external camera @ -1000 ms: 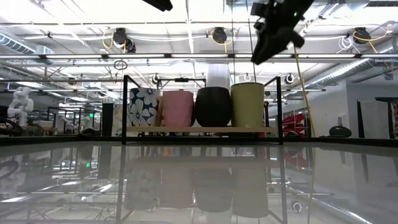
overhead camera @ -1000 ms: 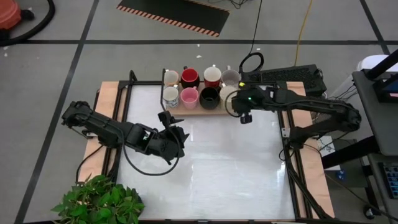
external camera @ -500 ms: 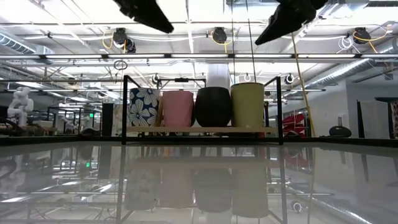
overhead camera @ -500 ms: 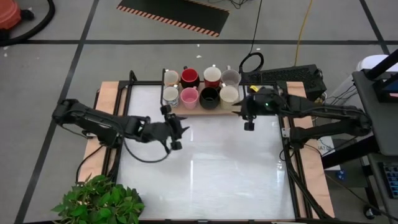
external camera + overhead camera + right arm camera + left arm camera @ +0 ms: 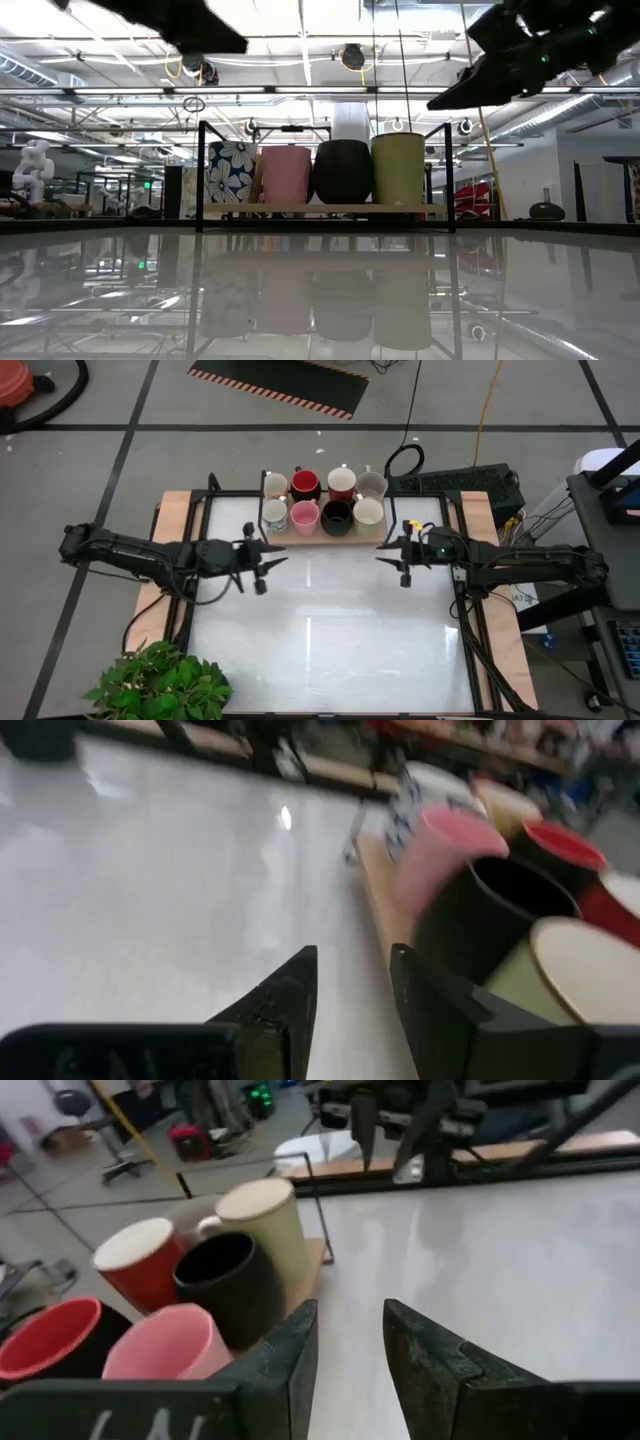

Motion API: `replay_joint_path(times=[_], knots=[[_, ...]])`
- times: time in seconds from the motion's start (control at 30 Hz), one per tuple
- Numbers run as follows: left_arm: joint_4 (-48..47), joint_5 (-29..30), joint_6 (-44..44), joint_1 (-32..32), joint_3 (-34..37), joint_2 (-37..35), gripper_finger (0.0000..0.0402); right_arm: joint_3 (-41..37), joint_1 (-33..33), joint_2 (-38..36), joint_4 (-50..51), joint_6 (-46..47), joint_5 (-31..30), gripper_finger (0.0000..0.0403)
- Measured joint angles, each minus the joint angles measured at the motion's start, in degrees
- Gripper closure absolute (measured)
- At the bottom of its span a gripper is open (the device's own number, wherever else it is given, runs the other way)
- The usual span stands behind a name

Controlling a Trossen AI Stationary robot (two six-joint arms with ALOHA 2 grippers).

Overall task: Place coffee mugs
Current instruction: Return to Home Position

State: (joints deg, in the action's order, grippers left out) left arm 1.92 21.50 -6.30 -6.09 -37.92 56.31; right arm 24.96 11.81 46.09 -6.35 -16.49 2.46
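Several coffee mugs stand upright in two rows on a wooden tray [image 5: 318, 537] at the table's far middle. The front row is a flowered mug [image 5: 231, 171], a pink one [image 5: 287, 173], a black one [image 5: 343, 171] and a cream one [image 5: 398, 170]. My left gripper [image 5: 278, 559] hovers above the table, near and left of the tray. It points almost level toward the table's right, and its fingers [image 5: 350, 1325] are open with nothing between them. My right gripper [image 5: 383, 553] hovers near and right of the tray, pointing left, its fingers [image 5: 353, 970] open and empty.
A black rail frame [image 5: 210, 510] borders the white table top [image 5: 320, 630], and the posts of the tray's own wire stand flank the tray. A green potted plant [image 5: 160, 685] sits at the near left corner. A keyboard [image 5: 460, 482] lies beyond the far right edge. Bare table lies near the tray.
Both grippers have tipped from pointing down to almost level. My left gripper has drawn back toward the table's left and far side and sunk. My right gripper has left the cream front mug, going toward the near edge and down. No mug has moved.
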Motion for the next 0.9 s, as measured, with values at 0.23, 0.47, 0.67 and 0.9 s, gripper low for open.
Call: replay_joint_path(times=[0.23,0.47,0.67,0.9], knots=[[8.41,-11.8,-1.2,3.5,10.04,-10.82,0.0282,-10.18,0.1,-1.44,-23.43,0.36,8.29,0.0311],[8.32,-17.03,-2.74,6.16,16.3,-18.39,0.0316,-15.17,0.17,-1.09,-32.0,-3.49,8.06,0.0395],[8.75,-17.47,-4.44,8.78,20.06,-20.54,0.0381,-15.59,0.17,-1.1,-31.94,-3.6,8.08,0.0401],[8.71,-17.23,-0.96,11.91,24.48,-20.96,0.0398,-16.29,0.07,-1.1,-31.22,0.72,8.26,0.0402]])
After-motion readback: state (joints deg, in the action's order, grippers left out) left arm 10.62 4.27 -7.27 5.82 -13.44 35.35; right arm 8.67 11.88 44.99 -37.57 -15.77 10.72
